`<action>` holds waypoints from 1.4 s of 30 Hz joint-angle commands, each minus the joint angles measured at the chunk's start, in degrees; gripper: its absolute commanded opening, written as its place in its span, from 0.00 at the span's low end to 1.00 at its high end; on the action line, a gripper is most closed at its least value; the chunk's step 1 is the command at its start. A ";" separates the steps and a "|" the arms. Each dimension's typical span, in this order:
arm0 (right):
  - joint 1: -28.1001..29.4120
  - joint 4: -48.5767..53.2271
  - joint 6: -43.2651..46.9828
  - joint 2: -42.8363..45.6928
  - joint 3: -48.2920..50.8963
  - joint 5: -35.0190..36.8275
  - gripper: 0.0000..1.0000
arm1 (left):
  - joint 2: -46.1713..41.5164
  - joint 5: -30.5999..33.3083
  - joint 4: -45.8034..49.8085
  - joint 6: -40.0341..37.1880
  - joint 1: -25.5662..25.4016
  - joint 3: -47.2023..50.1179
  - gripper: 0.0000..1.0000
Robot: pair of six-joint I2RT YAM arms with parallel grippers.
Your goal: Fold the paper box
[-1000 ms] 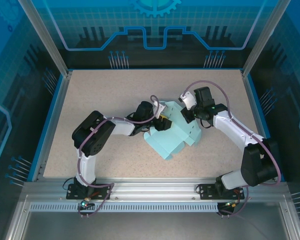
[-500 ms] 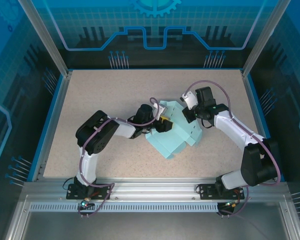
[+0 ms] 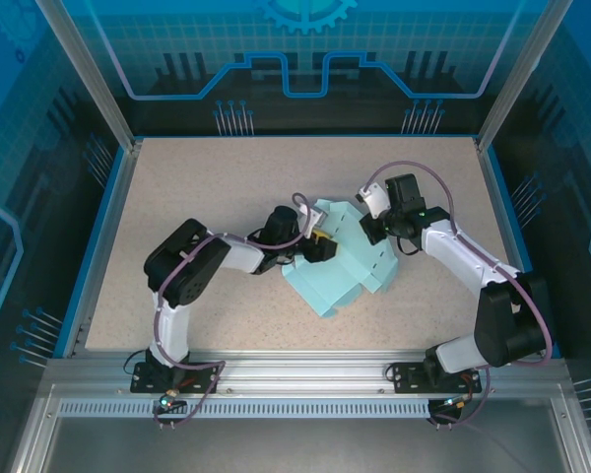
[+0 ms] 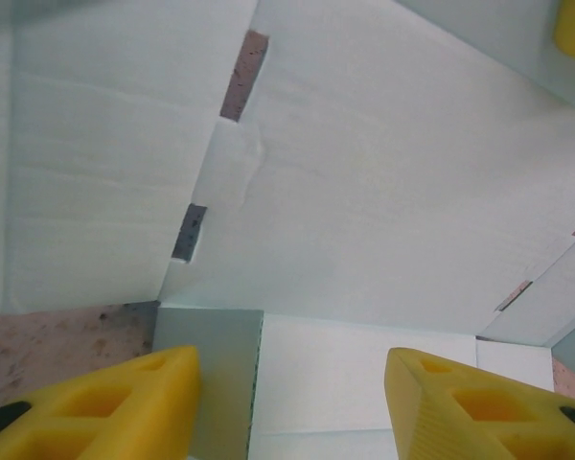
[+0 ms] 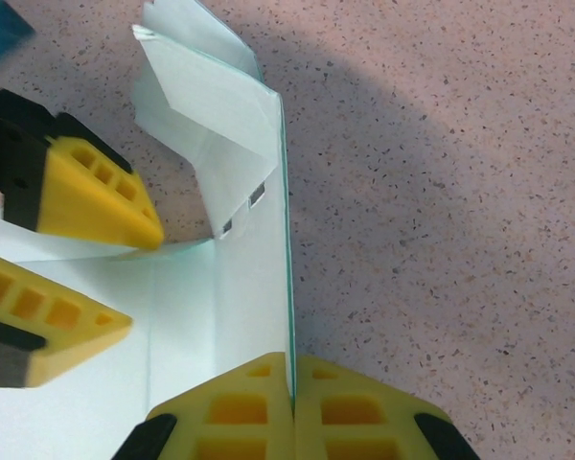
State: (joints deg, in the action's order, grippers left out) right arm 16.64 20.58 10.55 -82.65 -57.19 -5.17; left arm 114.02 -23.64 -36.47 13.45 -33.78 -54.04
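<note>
Desk (image 3: pixel 197 197): speckled beige top, blue panel walls (image 3: pixel 305 59) at far side.
Paper box (image 3: pixel 337 278): pale cyan card, mid desk, partly folded, some flaps raised, sits between both claws.
Left claw (image 3: pixel 319 240): at box's far-left part, yellow fingers (image 4: pixel 125 402) apart, about half wide, over an inner panel, nothing pinched.
Right claw (image 5: pixel 293 372): at box's far-right side, pinched tight on edge of an upright side wall.
</note>
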 commanded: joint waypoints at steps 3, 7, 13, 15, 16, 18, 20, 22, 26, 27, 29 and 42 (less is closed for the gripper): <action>-0.96 -2.22 1.23 1.26 -0.32 -2.41 0.00 | -5.36 -3.45 4.63 -1.14 3.53 -1.13 0.58; -0.99 -1.86 1.49 0.99 -0.45 -3.56 0.00 | -5.71 -4.78 8.48 -2.23 5.27 -4.88 0.59; -0.85 -1.64 1.32 0.06 -1.10 -4.80 0.00 | -4.12 -6.25 12.67 -3.35 5.62 -11.16 0.60; -0.80 -1.50 1.32 -0.05 -1.26 -4.85 0.00 | -3.52 -6.66 13.47 -3.55 5.55 -12.85 0.60; -0.79 -1.51 1.32 -0.06 -1.31 -4.87 0.00 | -3.22 -6.84 13.99 -3.66 5.54 -13.68 0.60; -0.76 -1.35 1.41 -0.15 -1.50 -4.85 0.00 | -2.76 -7.11 14.82 -3.95 5.60 -15.16 0.61; -0.75 -1.41 1.40 -0.16 -1.44 -4.81 0.00 | -2.68 -8.16 14.71 -3.74 5.55 -15.92 0.60; -0.77 -1.50 1.19 -0.31 -1.59 -4.54 0.00 | -2.78 -9.86 14.01 -3.41 5.36 -16.28 0.59; -0.72 -1.85 0.40 -0.84 -2.02 -4.19 0.00 | -3.00 -13.73 12.93 -2.80 4.78 -16.17 0.52; -0.73 -2.02 0.20 -0.93 -2.14 -4.15 0.00 | -2.94 -14.50 12.66 -2.52 4.54 -15.99 0.51; -0.64 -2.38 -0.13 -1.19 -2.36 -3.89 0.00 | -2.94 -15.68 12.32 -2.15 4.09 -15.68 0.48; -0.09 -1.04 5.25 -0.85 -2.93 -0.48 0.00 | -5.10 -13.25 12.65 -2.51 3.61 -13.08 0.50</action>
State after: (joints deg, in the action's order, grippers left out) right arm 16.45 19.18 12.95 -83.72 -57.89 -7.03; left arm 110.45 -37.17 -23.46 11.68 -30.57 -68.64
